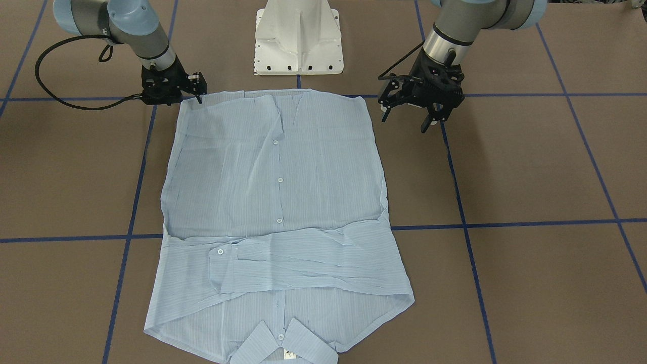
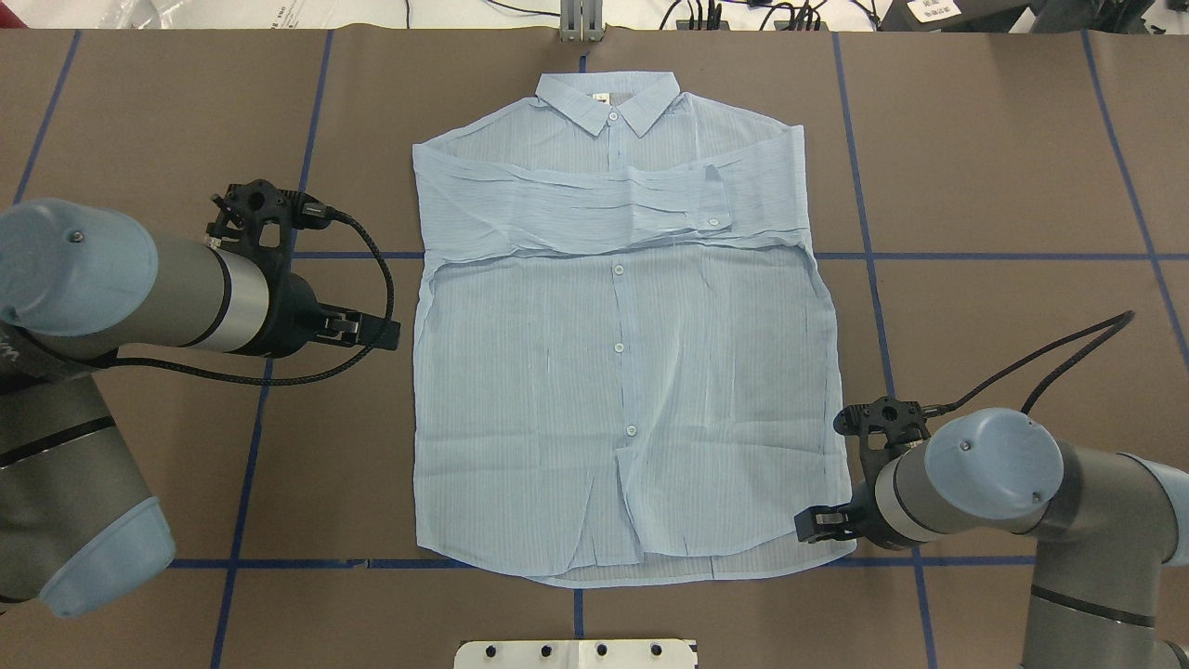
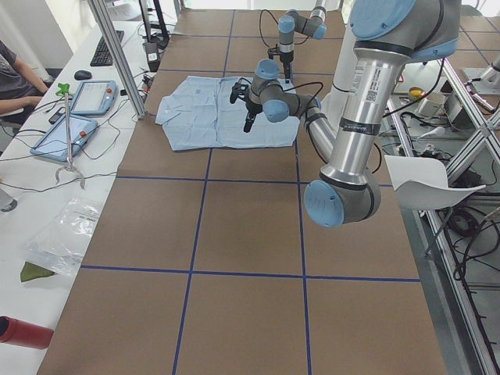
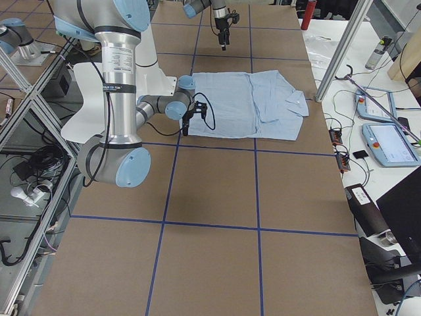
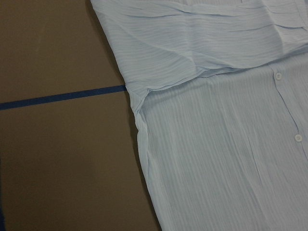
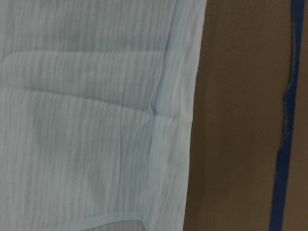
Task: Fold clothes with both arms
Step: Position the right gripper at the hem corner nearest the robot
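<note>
Item under inspection: one light blue striped shirt [image 2: 622, 372], lying flat on the brown table [image 2: 1003, 167], front side up and buttoned. The collar [image 2: 608, 98] is at the table's far edge from the robot, and the hem lies nearest the white pedestal base [image 1: 298, 40]. One sleeve [image 2: 576, 209] is folded across the chest just below the collar, with its buttoned cuff [image 2: 711, 200] lying on the shirt body. The cloth shows light creases around the placket. Blue tape lines [image 2: 975, 256] divide the table into squares, and the shirt lies across several of them.

Left hand [image 1: 404, 121]: fingers spread, nothing between them. It is just beside the shirt's side edge on the robot's left and clear of the cloth.

Right hand [image 1: 198, 88]: positioned at the hem corner on the robot's right, its fingertips at the edge of the fabric. Whether the fingers pinch the cloth or stand apart cannot be determined from any view.
</note>
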Robot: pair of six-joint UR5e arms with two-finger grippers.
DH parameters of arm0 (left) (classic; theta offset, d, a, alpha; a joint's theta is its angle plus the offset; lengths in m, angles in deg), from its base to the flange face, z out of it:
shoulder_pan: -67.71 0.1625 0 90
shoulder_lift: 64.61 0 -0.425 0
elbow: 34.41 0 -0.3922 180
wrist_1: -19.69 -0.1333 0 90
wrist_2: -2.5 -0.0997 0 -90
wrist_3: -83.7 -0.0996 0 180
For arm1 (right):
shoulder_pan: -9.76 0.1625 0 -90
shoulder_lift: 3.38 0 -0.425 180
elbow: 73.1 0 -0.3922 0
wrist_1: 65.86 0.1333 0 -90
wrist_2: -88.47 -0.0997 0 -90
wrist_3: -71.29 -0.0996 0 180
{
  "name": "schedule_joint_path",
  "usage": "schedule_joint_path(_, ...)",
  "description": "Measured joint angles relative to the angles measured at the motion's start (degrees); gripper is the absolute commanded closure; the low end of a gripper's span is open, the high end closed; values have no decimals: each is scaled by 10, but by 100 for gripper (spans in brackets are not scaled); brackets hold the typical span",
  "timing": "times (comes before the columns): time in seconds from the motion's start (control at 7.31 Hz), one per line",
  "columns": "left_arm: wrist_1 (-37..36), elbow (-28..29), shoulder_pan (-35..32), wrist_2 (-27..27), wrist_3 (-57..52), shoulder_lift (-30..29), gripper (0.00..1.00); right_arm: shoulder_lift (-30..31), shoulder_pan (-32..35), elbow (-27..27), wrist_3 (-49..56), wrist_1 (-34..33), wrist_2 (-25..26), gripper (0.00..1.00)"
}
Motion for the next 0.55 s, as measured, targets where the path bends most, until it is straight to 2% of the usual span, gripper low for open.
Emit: schedule_joint_path(0.55, 0, 1, 0, 0, -1, -1, 0, -2, 6, -10, 0, 0, 5, 29)
